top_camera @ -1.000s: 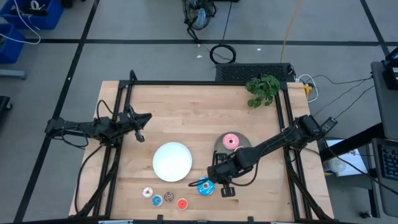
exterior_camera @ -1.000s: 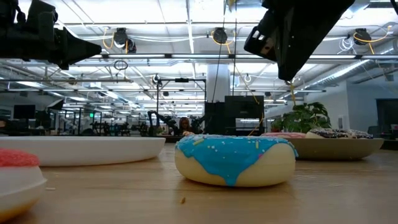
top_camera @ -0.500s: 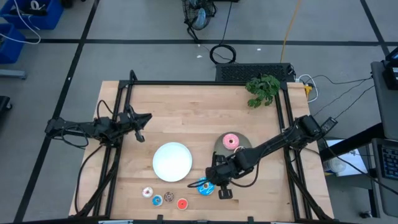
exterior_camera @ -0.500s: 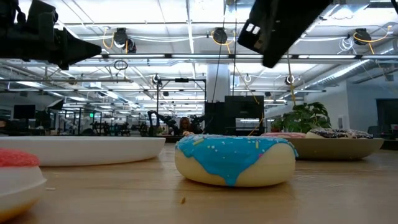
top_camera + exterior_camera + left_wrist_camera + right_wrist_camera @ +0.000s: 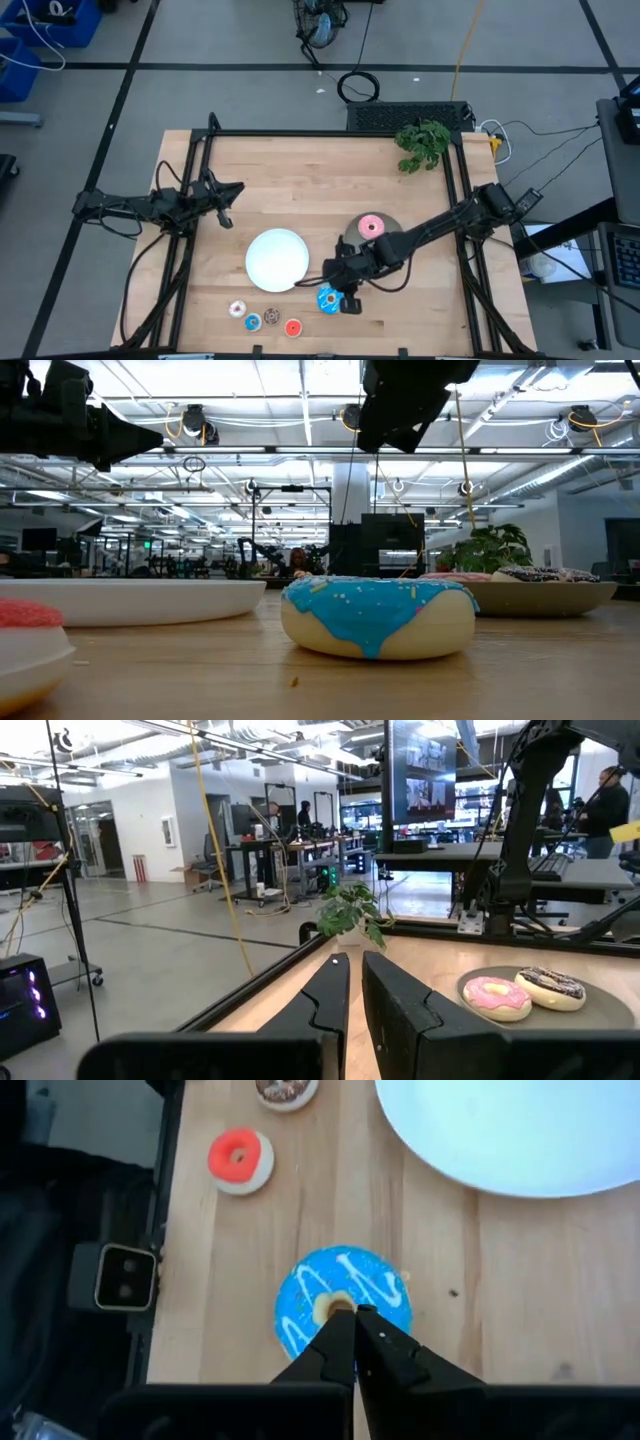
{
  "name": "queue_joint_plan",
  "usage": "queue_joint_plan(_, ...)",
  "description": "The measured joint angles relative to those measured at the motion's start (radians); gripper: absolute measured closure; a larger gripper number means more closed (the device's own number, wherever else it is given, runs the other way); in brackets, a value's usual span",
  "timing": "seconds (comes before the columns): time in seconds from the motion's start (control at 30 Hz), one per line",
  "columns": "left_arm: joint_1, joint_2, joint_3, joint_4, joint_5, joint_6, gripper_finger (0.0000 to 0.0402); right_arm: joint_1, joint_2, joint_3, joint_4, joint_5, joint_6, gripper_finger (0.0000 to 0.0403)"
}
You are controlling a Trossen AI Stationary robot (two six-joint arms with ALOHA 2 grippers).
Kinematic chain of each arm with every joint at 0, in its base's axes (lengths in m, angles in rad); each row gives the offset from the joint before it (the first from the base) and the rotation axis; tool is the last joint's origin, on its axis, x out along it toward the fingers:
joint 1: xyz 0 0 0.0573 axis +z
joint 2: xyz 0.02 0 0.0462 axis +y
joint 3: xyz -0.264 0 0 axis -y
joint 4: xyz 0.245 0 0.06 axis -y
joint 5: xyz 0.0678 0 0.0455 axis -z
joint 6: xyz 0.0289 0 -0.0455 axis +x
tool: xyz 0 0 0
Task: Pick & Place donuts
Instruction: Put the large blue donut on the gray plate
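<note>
Now closed, right gripper [image 5: 352, 1318] above the big blue donut [image 5: 342, 1301], fingertips over its hole, nothing held; red mini donut [image 5: 239, 1159] and white plate [image 5: 520, 1140] beyond; left gripper [image 5: 226, 213] well apart, nearly shut, empty.

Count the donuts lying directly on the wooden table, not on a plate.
5: large blue donut under the right gripper; mini white-pink, blue, brown and red in a front cluster.
</note>
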Motion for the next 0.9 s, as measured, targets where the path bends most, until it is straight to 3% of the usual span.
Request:
queue_joint_plan(0.13,0.0,0.0,0.0,0.001,0.0,0.0,0.0364,-0.006,0.022,0.036,0.001,0.001,0.002,0.0403)
queue_joint_plan(0.43,0.0,0.0,0.0,0.002,0.0,0.0,0.0364,0.009,0.184,0.296,-0.168,0.005,-0.109,0.0403)
queue_joint_plan(0.9,0.0,0.0,0.0,-0.012,0.0,0.002,0.0364,0.008,0.194,0.291,-0.208,0.011,-0.159,0.0403)
